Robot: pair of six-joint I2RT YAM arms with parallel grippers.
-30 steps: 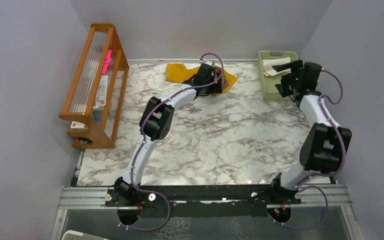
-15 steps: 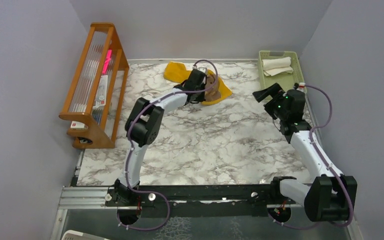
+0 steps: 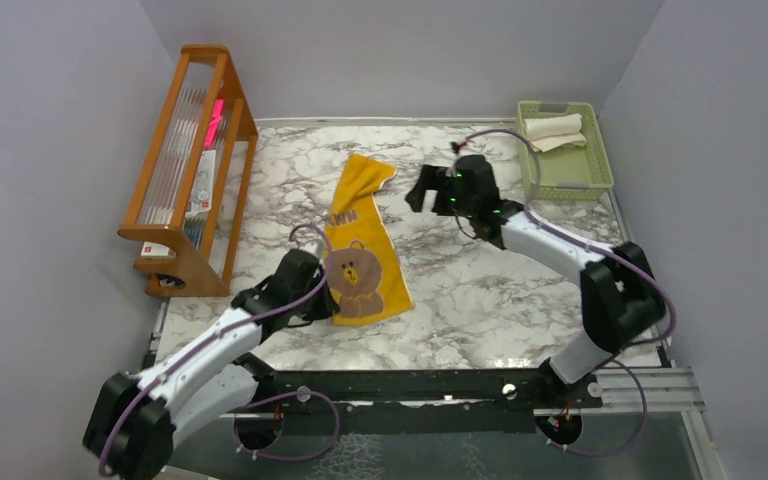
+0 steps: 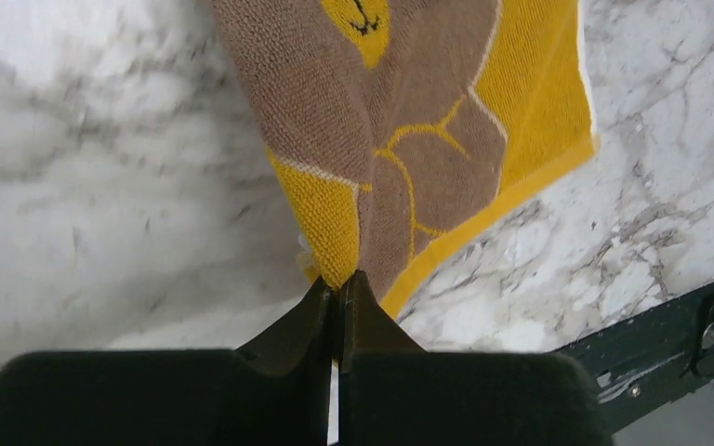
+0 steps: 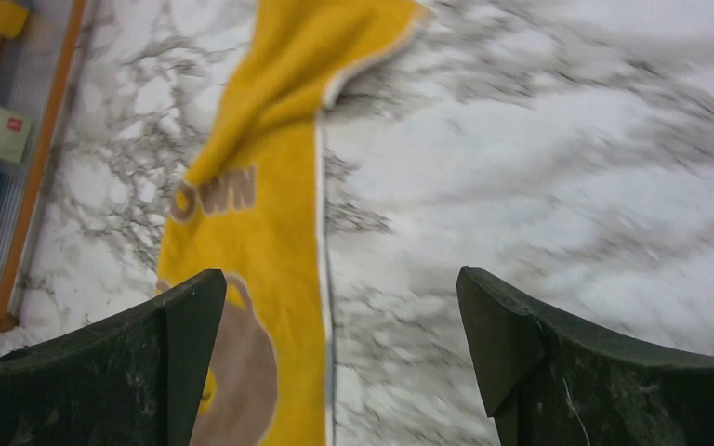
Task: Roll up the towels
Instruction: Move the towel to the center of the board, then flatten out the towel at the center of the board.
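A mustard yellow towel point(image 3: 365, 245) with a brown bear printed on it lies stretched lengthwise on the marble table, its far end a little crumpled. My left gripper point(image 3: 322, 306) is shut on the towel's near left corner, low by the front edge. In the left wrist view the fingertips point(image 4: 339, 286) pinch the yellow hem, and the towel point(image 4: 428, 139) runs away from them. My right gripper point(image 3: 423, 192) hovers open to the right of the towel's far end. Its view shows the towel point(image 5: 260, 214) at the left and bare marble between the jaws point(image 5: 339, 279). A cream-white towel point(image 3: 552, 128) lies rolled in the basket.
The pale green basket point(image 3: 572, 172) stands at the far right corner. A wooden rack point(image 3: 190, 170) with packets leans along the left wall. A black rail point(image 3: 410, 385) with the arm bases runs along the near edge. Grey walls close in three sides.
My left gripper shut on the yellow towel and dragged it from the far edge toward the near edge, stretching it out. My right arm swung from the basket leftward to the table's middle.
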